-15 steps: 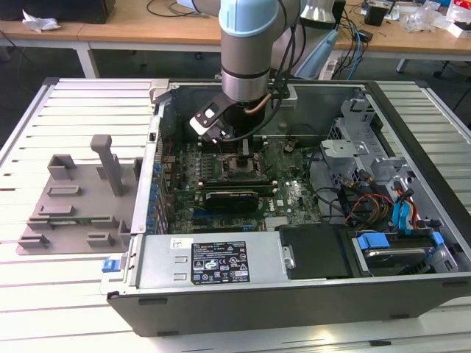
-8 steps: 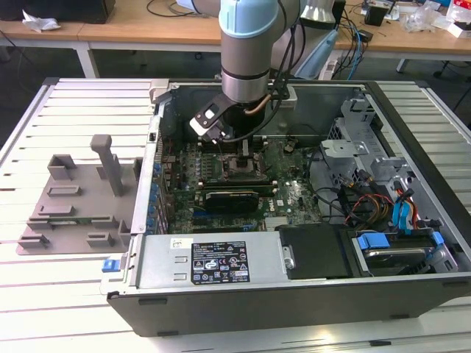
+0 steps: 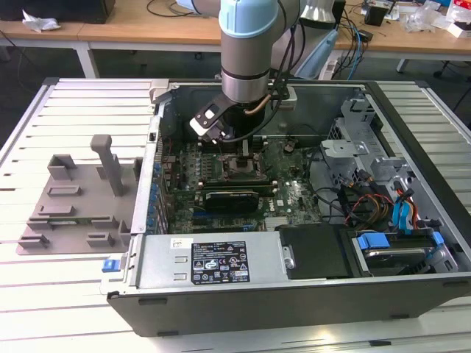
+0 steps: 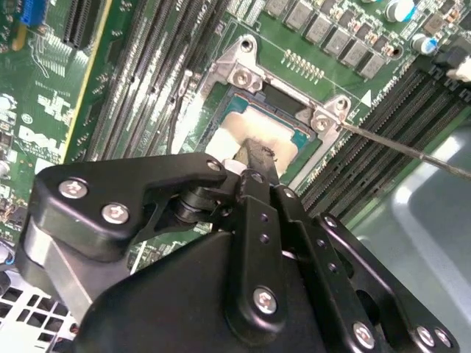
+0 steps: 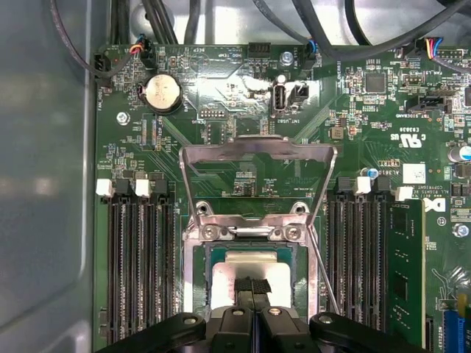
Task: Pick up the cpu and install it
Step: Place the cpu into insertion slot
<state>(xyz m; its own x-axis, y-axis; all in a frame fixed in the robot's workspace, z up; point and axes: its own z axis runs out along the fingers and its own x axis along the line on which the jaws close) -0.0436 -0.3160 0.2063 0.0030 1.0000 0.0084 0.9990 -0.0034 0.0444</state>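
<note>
The small flat square cpu with its silvery-grey metal top lies level inside the metal socket frame on the green motherboard. That sits in the open grey computer case on the white slatted table. My gripper hangs directly over the chip. My fingers are pressed together with nothing between them, and their tips are at or just above the plate.

I judge the main risk to be a sideways drag or a hard push from my tips. Either could skew the chip in its seat and bend the contacts under it.

Room is tight. The hinged silver load plate stands raised just beyond the socket. The thin steel lever rod slants close along one side. Rows of black memory slots flank the socket on both sides. The free way is straight up, out through the open side of the case.
</note>
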